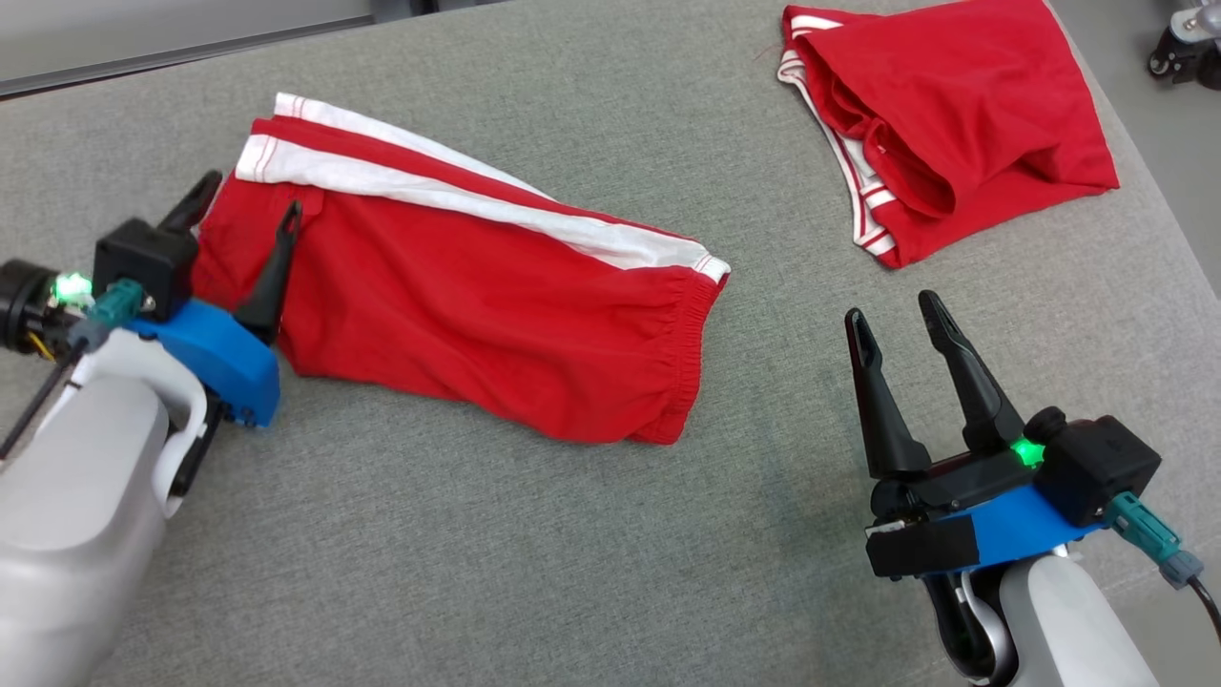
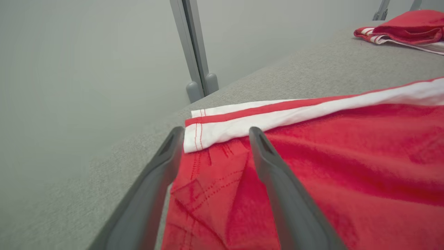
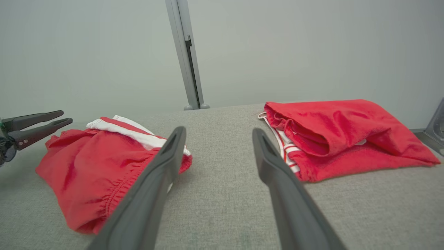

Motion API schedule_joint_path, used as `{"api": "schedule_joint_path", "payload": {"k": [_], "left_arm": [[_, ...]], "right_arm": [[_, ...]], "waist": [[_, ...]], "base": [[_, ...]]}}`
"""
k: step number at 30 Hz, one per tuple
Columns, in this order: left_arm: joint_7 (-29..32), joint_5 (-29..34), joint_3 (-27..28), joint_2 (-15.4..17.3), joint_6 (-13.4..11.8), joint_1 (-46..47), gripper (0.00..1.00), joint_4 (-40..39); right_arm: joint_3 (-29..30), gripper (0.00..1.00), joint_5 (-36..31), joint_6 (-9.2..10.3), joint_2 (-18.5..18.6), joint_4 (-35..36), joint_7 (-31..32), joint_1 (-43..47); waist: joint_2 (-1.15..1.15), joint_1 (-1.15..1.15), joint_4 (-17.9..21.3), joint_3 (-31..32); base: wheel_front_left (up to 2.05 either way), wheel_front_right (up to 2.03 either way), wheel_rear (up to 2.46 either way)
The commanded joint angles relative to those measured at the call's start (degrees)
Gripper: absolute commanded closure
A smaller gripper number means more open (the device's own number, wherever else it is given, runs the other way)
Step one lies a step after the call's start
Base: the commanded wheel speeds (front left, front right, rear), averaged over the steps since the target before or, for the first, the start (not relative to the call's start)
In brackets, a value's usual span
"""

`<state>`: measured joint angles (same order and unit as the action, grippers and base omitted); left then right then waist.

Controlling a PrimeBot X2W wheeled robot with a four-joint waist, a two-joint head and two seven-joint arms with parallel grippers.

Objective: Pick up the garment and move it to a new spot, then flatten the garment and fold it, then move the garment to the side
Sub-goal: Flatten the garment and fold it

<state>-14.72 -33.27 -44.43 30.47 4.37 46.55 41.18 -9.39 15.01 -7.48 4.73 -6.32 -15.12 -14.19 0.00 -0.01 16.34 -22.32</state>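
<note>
The garment, red shorts with white side stripes, lies folded and flat on the grey table, left of centre. My left gripper is open over the garment's left end, one finger beside the hem and one above the red cloth. In the left wrist view the left gripper points at the white-striped corner of the garment. My right gripper is open and empty over bare table, right of the waistband. In the right wrist view the right gripper has the garment to its left.
A second red garment with white trim lies bunched at the table's far right corner, also seen as a red garment right of my right fingers. A caster wheel stands beyond the right edge. A metal post rises behind the table.
</note>
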Motion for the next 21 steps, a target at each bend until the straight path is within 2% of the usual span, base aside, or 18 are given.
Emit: {"api": "schedule_joint_path", "payload": {"k": [1, 14, 21], "left_arm": [[-0.08, 0.42, -0.41, 0.14, -0.52, -1.08, 0.00, 0.69], [-0.31, 1.15, -0.57, -1.08, -4.20, -2.16, 0.00, 8.71], [-0.33, 0.35, -0.28, -2.21, -3.91, -1.99, 0.00, 11.45]], "right_arm": [[0.13, 0.00, -0.56, -0.03, -0.38, 0.38, 0.02, 0.56], [-0.07, 0.00, -1.54, -0.03, -0.93, 0.03, 0.02, 0.29], [-1.09, 0.00, -1.43, -0.02, -0.93, -0.79, 0.02, 0.30]], "waist": [[0.00, 0.01, 0.26, -0.13], [0.00, 0.01, 0.73, -0.27], [0.00, 0.01, 0.51, -0.07]], "base": [[0.00, 0.00, 0.00], [0.00, 0.00, 0.00], [0.00, 0.00, 0.00]]}}
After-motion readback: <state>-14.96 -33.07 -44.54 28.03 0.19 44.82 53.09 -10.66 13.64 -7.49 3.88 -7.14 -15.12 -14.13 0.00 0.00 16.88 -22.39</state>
